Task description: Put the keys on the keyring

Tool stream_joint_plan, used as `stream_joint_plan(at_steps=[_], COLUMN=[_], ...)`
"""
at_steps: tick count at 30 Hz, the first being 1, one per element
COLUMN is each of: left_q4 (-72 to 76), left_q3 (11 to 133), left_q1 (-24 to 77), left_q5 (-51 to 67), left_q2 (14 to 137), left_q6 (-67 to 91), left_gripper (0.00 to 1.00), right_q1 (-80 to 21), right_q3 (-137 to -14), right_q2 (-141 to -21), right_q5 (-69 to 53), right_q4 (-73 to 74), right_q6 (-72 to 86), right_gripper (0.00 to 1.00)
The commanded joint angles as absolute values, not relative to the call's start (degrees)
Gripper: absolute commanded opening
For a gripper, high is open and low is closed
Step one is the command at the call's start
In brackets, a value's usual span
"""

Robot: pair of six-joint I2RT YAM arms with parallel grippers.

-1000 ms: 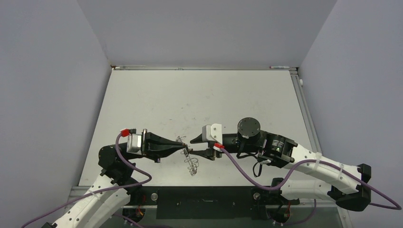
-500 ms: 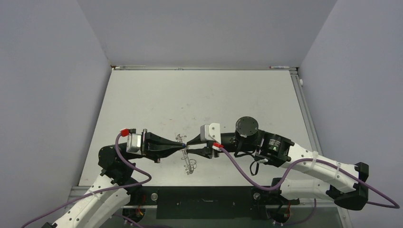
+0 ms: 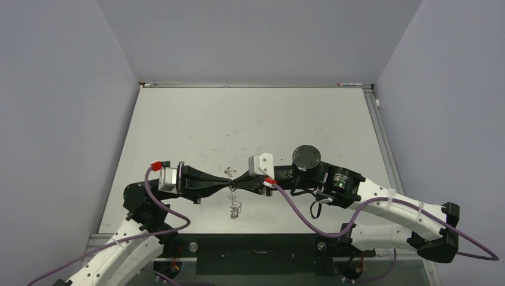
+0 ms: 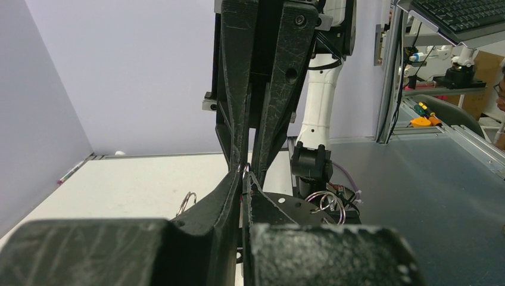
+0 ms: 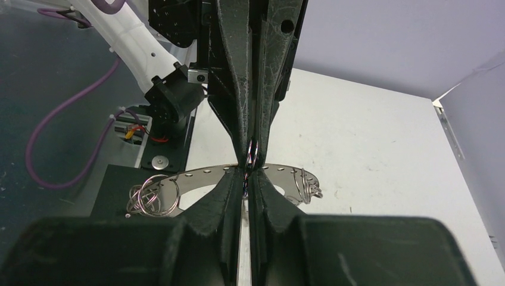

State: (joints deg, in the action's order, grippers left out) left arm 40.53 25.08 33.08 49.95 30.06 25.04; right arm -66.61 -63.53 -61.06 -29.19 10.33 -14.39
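Jaws of the left gripper (image 3: 230, 184) clamp the keyring (image 5: 286, 173) above the worktop (image 3: 238, 119); those of the right gripper (image 3: 237, 182), pinched shut, meet them tip to tip.

This is a robotics lab: a plain white tabletop (image 3: 250, 119) boxed in by bare pale grey partition walls (image 3: 256, 36), with silver aluminium framing (image 4: 393, 71), a black computer keyboard (image 4: 470, 15) on a raised shelf, and small orange and green hand tools (image 4: 424, 121) nearby.

A white table (image 3: 250, 119) stands between plain pale lilac walls (image 3: 256, 42) on three sides. Beside it is a dark bench (image 4: 429, 196), with a metal frame (image 4: 390, 71) and a black keyboard (image 4: 464, 15) higher up.
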Motion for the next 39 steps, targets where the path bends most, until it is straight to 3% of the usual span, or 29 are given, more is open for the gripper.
stream_joint_plan(at_steps=[1, 8, 16, 20, 34, 39], left_q4=[44.3, 40.4, 21.4, 11.6, -3.0, -3.0], left_q3=[25.7, 26.3, 29.8, 31.6, 37.6, 38.1], left_q1=[32.8, 32.8, 33.8, 34.6, 43.8, 44.9], left_q5=[49.9, 49.7, 48.4, 45.4, 38.6, 38.4], left_q2=[30.0, 29.5, 26.3, 24.6, 33.3, 34.5], left_q6=[25.9, 23.4, 10.8, 3.4, -9.1, -9.7], left_gripper=[0.0, 0.0, 0.35, 0.44, 0.43, 0.35], right_q1=[-66.0, -65.9, -65.8, -65.9, -68.2, -69.0], right_q3=[-64.6, -64.7, -66.7, -67.5, -74.1, -74.1], right_q2=[-61.8, -61.7, -61.2, -60.9, -67.1, -68.0], right_q5=[-30.9, -30.3, -25.5, -20.4, -13.2, -13.9], right_q4=[6.8, 8.5, 16.8, 21.3, 36.9, 37.2], right_q6=[-14.8, -15.5, -17.0, -17.7, -20.0, -20.0], right_gripper=[0.05, 0.05, 0.05, 0.05, 0.05, 0.05])
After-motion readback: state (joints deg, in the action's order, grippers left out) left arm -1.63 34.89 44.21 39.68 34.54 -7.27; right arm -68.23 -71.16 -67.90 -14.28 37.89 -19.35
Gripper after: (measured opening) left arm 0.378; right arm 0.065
